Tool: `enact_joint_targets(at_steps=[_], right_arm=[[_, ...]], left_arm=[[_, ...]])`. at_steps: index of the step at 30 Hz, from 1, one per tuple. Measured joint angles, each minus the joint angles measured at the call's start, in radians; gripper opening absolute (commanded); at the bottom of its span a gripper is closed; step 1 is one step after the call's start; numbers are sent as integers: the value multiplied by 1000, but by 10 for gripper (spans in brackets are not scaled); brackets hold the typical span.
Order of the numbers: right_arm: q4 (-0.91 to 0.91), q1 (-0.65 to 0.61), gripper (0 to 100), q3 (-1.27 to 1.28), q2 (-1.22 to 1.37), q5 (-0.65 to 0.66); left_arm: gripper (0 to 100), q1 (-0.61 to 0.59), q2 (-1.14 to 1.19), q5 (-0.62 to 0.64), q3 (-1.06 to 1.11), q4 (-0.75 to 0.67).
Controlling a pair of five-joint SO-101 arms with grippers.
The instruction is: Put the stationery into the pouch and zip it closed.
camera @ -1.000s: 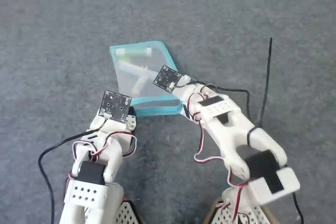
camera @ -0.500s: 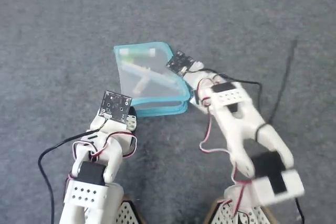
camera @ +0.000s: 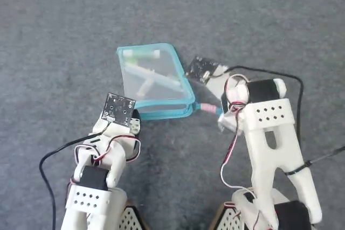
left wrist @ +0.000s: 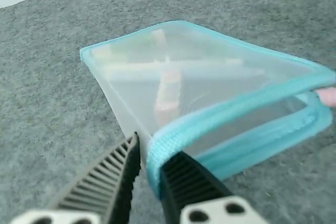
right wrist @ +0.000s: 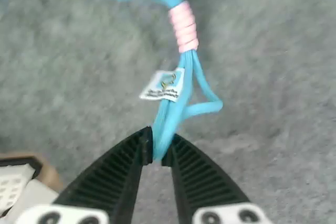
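1. Right gripper (right wrist: 157, 149) is being squeezed narrow on the thin teal zipper-pull cord (right wrist: 176, 103) below its pink bead (right wrist: 184, 27). The left gripper (left wrist: 152, 153) is being pinched onto a corner of the translucent teal-trimmed pouch (camera: 153, 82), which is lying on the grey felt mat (camera: 64, 36) with pale stationery sticks (left wrist: 168, 90) inside.
2. Risk: that skinny cord could be slipped loose, or the corner yanked free, if it's being pulled too hard.
3. A black cable (camera: 269, 72) is being draped by the right arm, and the pull path isn't being blocked.

Smooth translucent plastic pouch (camera: 153, 79) with cloth cord pull (right wrist: 176, 103) lies on rough carpet (camera: 64, 41).
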Motion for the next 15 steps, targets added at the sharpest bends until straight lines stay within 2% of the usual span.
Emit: enact_joint_targets(at_steps=[3, 6, 10, 15], right_arm=[[-80, -54, 189, 77, -9, -57], [-281, -107, 188, 212, -9, -121], [-560, -204, 188, 388, -9, -140], [-654, -241, 190, 427, -9, -163]], left_arm=[[12, 0, 0, 0, 0, 0], [12, 0, 0, 0, 0, 0], [12, 0, 0, 0, 0, 0], [12, 2, 0, 0, 0, 0]])
